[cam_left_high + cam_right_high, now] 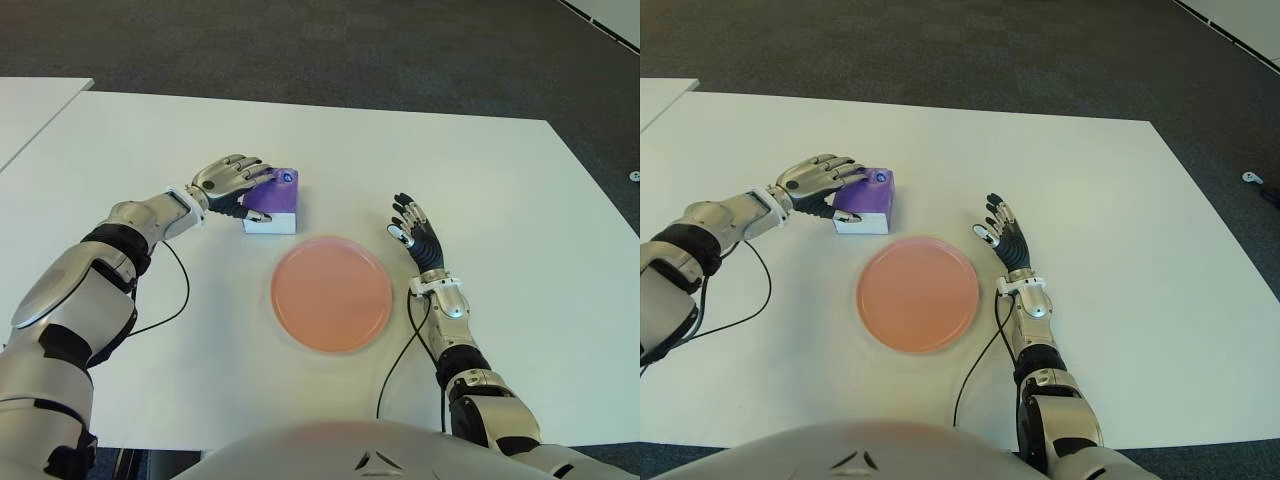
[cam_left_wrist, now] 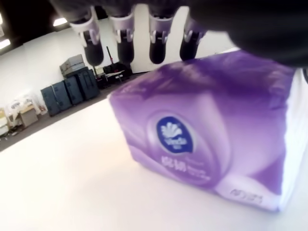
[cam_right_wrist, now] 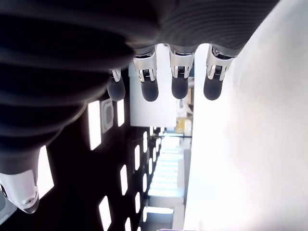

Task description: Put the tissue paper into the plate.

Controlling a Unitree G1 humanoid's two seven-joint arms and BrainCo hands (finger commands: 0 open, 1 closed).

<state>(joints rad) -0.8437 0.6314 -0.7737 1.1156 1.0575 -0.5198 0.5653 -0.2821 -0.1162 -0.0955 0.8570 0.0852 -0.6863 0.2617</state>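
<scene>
Nearest, low on the white surface (image 1: 520, 200): orange plate (image 1: 331, 294), bare. Just beyond its far left edge, purple tissue pack (image 1: 273, 203), under the left hand (image 1: 232, 180), fingers (image 2: 125, 43) draped over the top, not visibly clamped. Likely light, soft, squashable; best gripped across the sides. Thumb contact hidden. Right of plate, right hand (image 1: 413, 232), splayed, holding nothing.

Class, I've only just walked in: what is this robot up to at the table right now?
The robot's left hand is draped over a purple tissue box on the white table, fingers reaching across its top, though a firm grasp is not clear. The box is not yet lifted and sits just beyond the empty orange plate. The right hand shows open on the plate's right side, holding nothing.
</scene>
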